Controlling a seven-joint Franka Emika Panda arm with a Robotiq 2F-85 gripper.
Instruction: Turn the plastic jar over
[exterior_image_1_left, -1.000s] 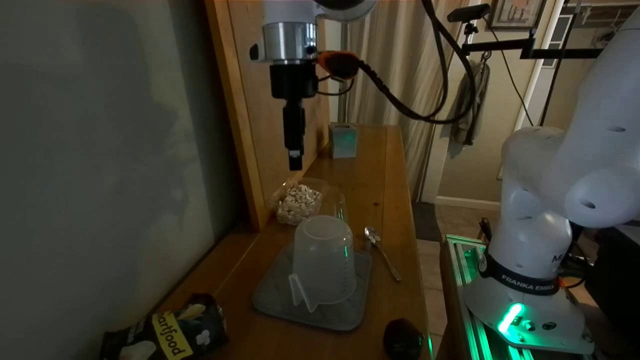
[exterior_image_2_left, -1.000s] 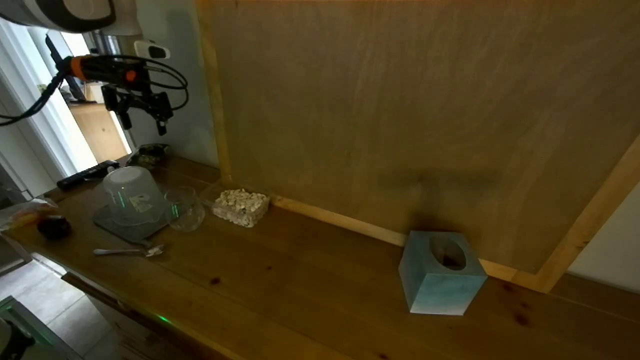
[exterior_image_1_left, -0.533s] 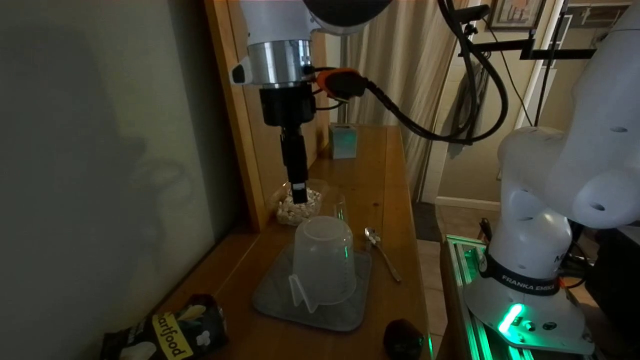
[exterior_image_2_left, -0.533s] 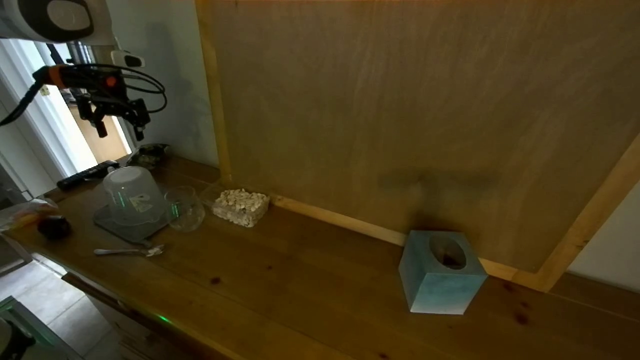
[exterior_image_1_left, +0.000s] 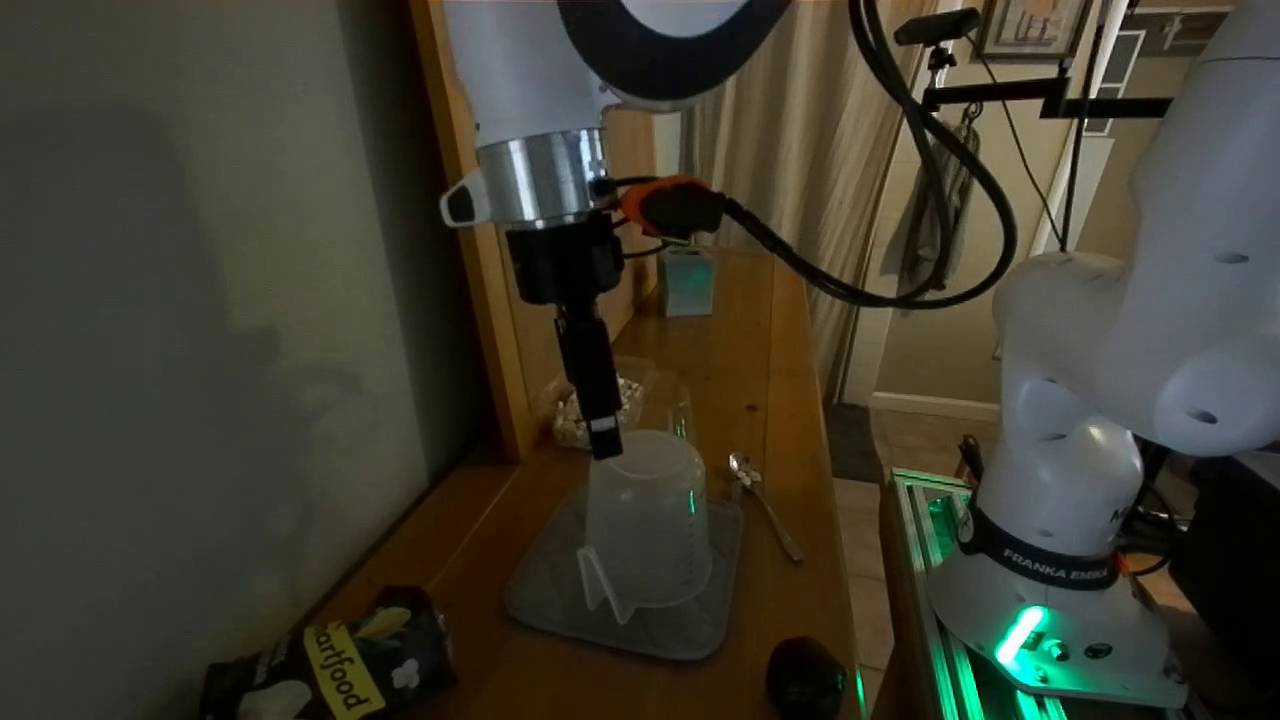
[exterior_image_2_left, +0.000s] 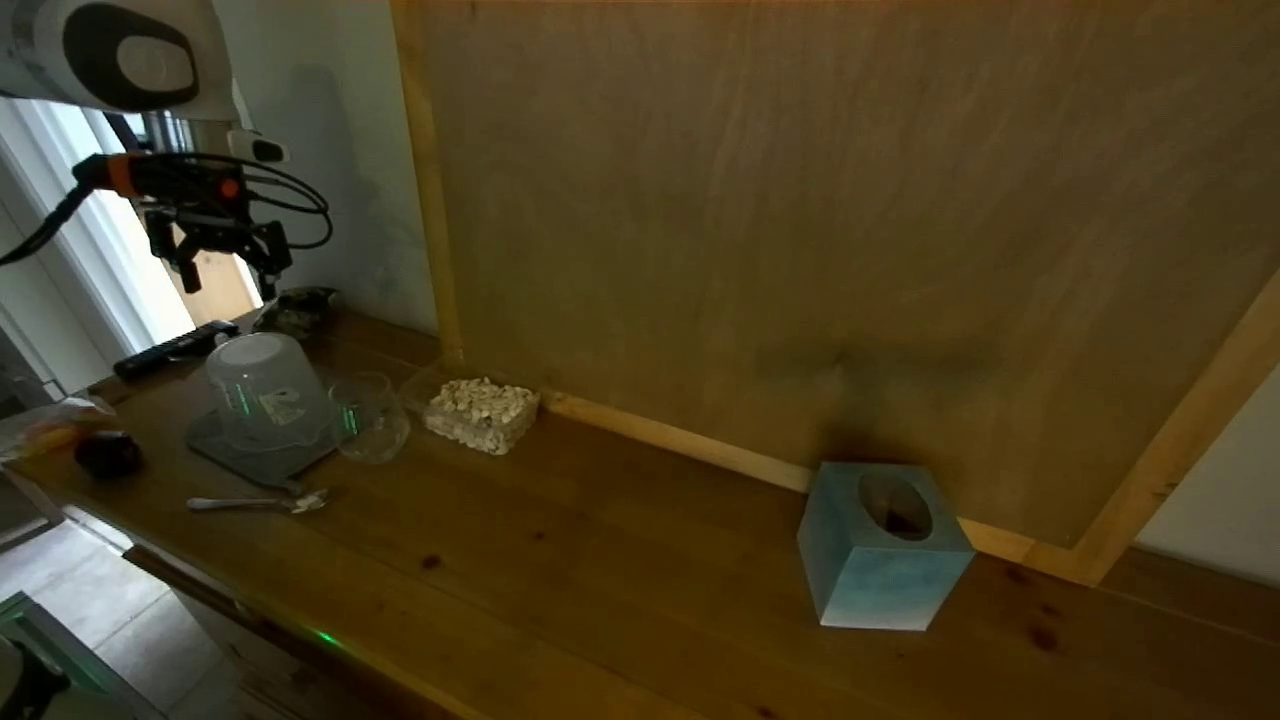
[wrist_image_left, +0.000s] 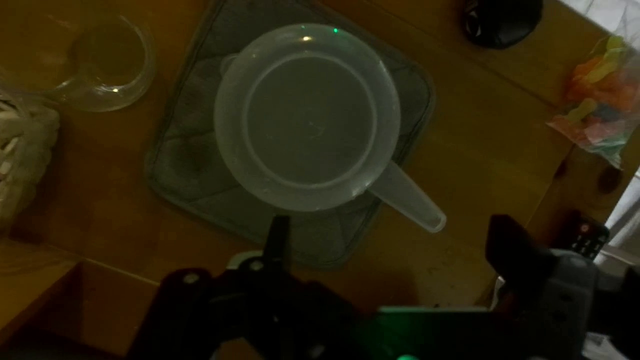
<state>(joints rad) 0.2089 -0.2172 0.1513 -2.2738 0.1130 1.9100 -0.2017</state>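
The plastic jar (exterior_image_1_left: 645, 520) is a translucent jug with a handle, standing upside down with its flat base up. It also shows in an exterior view (exterior_image_2_left: 265, 390) and in the wrist view (wrist_image_left: 307, 120). It rests on a grey quilted mat (exterior_image_1_left: 690, 640). Its handle points into the space between my fingers in the wrist view. My gripper (wrist_image_left: 392, 220) is open and empty, with the fingers wide apart. It hangs above the jar's height, toward the handle side, apart from the jar, as exterior views show (exterior_image_1_left: 606, 445) (exterior_image_2_left: 229, 285).
A clear glass (exterior_image_2_left: 370, 430) and a tub of pale flakes (exterior_image_2_left: 485, 410) stand beside the jar. A spoon (exterior_image_1_left: 770, 515), a dark round object (exterior_image_1_left: 805, 680), a snack bag (exterior_image_1_left: 340, 665), a remote (exterior_image_2_left: 175, 348) and a colourful bag (wrist_image_left: 600, 100) lie around. A tissue box (exterior_image_2_left: 885, 550) stands farther along.
My gripper has come down and shifted toward the jar's handle side, tilting slightly. It stays open. The jar and the other objects have not moved.
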